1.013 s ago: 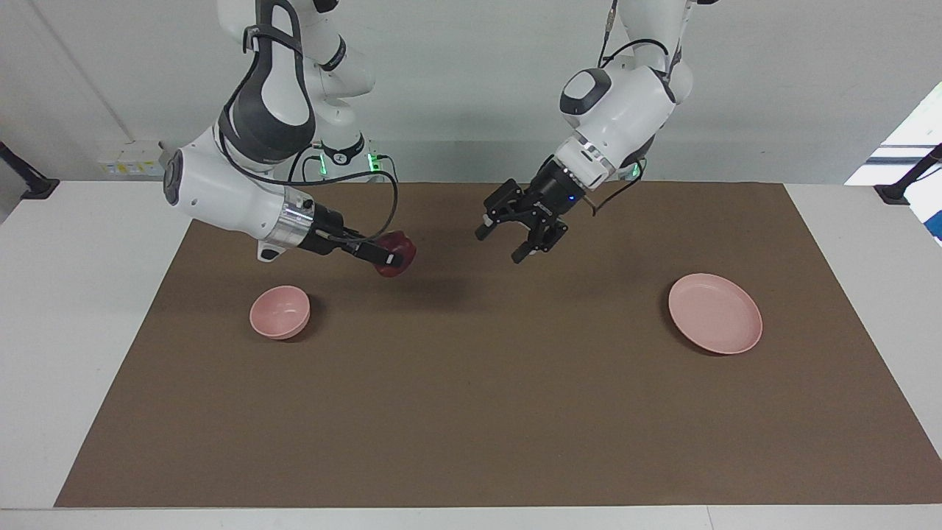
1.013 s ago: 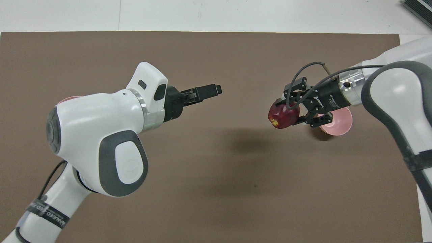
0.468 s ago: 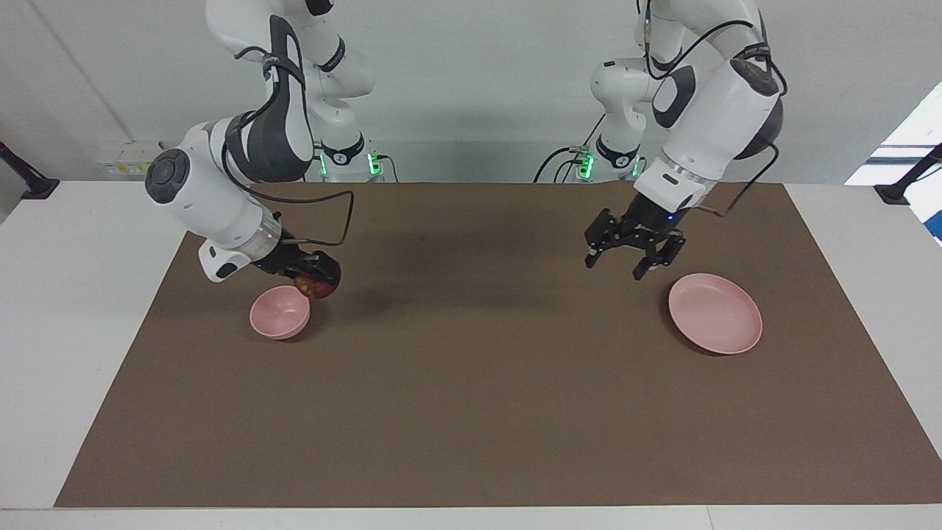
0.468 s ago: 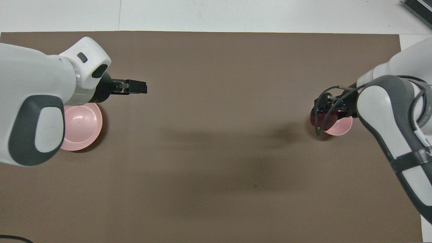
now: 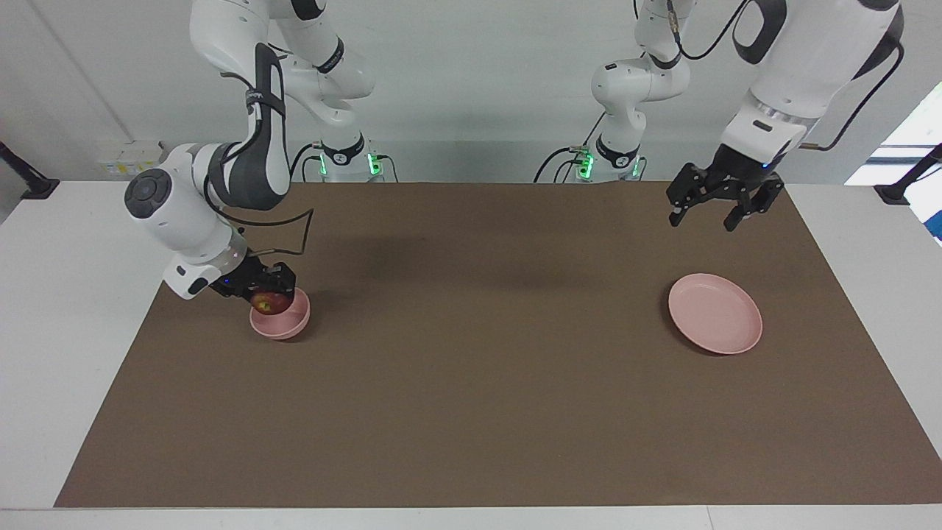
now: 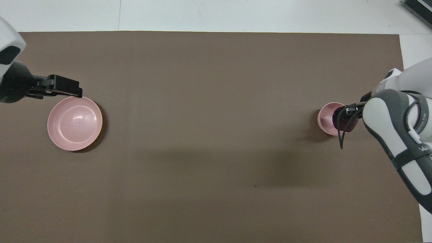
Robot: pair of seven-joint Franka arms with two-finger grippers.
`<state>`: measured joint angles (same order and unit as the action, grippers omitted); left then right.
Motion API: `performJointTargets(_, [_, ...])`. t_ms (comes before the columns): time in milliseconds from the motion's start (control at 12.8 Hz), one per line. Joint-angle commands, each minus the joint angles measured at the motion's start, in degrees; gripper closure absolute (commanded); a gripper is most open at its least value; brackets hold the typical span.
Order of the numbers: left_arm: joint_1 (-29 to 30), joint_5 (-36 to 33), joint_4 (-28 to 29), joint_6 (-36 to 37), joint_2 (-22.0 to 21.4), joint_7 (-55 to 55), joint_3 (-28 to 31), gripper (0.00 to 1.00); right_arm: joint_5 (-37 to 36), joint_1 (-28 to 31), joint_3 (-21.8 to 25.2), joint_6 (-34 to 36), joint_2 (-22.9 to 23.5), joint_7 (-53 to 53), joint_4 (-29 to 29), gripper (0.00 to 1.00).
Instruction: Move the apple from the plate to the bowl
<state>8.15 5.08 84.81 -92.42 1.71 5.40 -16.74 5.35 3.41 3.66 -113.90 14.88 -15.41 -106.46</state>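
The dark red apple (image 5: pixel 271 302) with a yellowish patch is held in my right gripper (image 5: pixel 266 291), which is shut on it. The apple hangs low over the small deep pink bowl (image 5: pixel 283 318), at the rim on the right in the overhead view. In the overhead view the apple (image 6: pixel 345 123) and right gripper (image 6: pixel 341 118) cover part of the bowl (image 6: pixel 324 118). The wide pink plate (image 5: pixel 715 313) lies bare toward the left arm's end; it also shows in the overhead view (image 6: pixel 75 123). My left gripper (image 5: pixel 706 217) (image 6: pixel 78 91) is open and empty, raised over the mat beside the plate.
A brown mat (image 5: pixel 471 383) covers most of the white table (image 5: pixel 81 243). The two arm bases stand at the robots' edge of the table.
My right gripper has carried the apple from over the middle of the mat down to the bowl. My left gripper has swung away from the middle to beside the plate.
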Motion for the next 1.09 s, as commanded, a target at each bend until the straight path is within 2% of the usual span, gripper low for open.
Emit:
performJointTargets(0, [0.72, -1.30, -1.32, 3.73, -0.66, -0.30, -0.57, 0.00, -1.49, 0.54, -0.58, -2.29, -0.82, -1.73, -2.08, 1.00])
performJointTargets(312, [0.90, -3.40, -3.15, 6.37, -1.01, -0.30, -0.49, 0.00, -1.40, -0.33, -0.67, -3.08, 0.23, 1.17, -0.50, 1.00])
performJointTargets(623, [-8.40, -4.20, -5.26, 10.40, -1.10, -1.09, 10.57, 0.00, -1.40, -0.51, -0.67, -4.66, 1.64, 2.05, -0.67, 1.00])
performJointTargets(779, [-11.22, -4.03, -5.53, 12.09, -2.06, -5.99, 15.66, 0.00, -1.22, -0.51, -0.76, -4.66, 1.91, 2.49, -0.67, 1.00])
performJointTargets(1013, [-12.37, -3.41, -3.88, 12.18, -5.48, -9.27, 17.88, 0.00, -1.13, -0.60, -0.76, -4.66, 2.26, 2.67, -0.85, 1.00])
